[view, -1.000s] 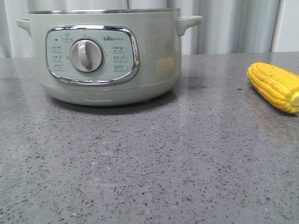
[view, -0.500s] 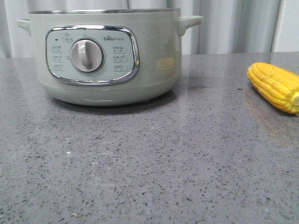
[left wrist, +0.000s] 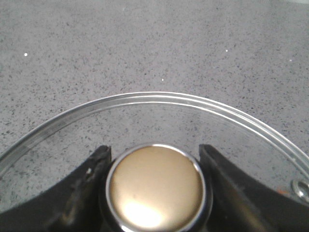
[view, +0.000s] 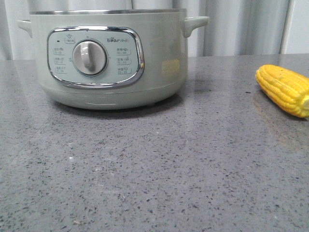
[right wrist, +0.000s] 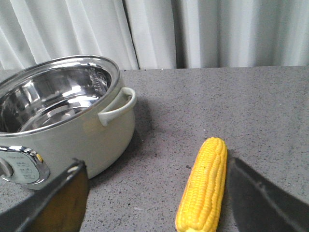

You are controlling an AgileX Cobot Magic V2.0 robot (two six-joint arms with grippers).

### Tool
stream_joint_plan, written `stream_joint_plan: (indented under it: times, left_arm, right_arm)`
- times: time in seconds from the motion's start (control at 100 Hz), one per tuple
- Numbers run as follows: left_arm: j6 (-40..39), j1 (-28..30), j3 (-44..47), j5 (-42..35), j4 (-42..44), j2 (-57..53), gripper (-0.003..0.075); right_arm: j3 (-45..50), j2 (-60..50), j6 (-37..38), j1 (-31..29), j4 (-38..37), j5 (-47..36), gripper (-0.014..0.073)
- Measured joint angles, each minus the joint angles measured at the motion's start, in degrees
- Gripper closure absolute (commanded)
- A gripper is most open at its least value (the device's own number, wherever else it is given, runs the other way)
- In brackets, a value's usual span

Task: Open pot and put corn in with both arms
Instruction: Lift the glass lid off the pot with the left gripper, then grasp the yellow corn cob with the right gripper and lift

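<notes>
The pale-green pot (view: 111, 63) stands at the back left of the grey table, its dial facing me. In the right wrist view the pot (right wrist: 63, 125) has no lid and its steel inside is bare. The yellow corn (view: 285, 89) lies on the table at the right. My left gripper (left wrist: 154, 150) is shut on the gold knob (left wrist: 157, 188) of a glass lid (left wrist: 145, 111), held over bare table. My right gripper (right wrist: 154, 164) is open above the table, with the corn (right wrist: 205, 186) lying between its fingers, close to one of them. Neither gripper shows in the front view.
Pale curtains (view: 241, 26) hang behind the table's back edge. The pot's side handle (right wrist: 118, 106) sticks out toward the corn. Speckled grey tabletop (view: 154, 169) stretches in front of the pot and the corn.
</notes>
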Motion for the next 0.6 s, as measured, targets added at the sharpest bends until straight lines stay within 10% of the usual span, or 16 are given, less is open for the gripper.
stream_joint_plan:
  times: [0.17,0.6]
  left_arm:
    - [0.0,0.0,-0.2,-0.1,-0.1,-1.2,0.0196]
    - [0.0,0.0,-6.6,10.6,2.8,-23.6,0.0309]
  right_arm:
    - [0.0,1.5,0.0,0.0,0.0,0.3,0.0105]
    - [0.0,24.9,0.0,0.0,0.0,-3.0,0.0105]
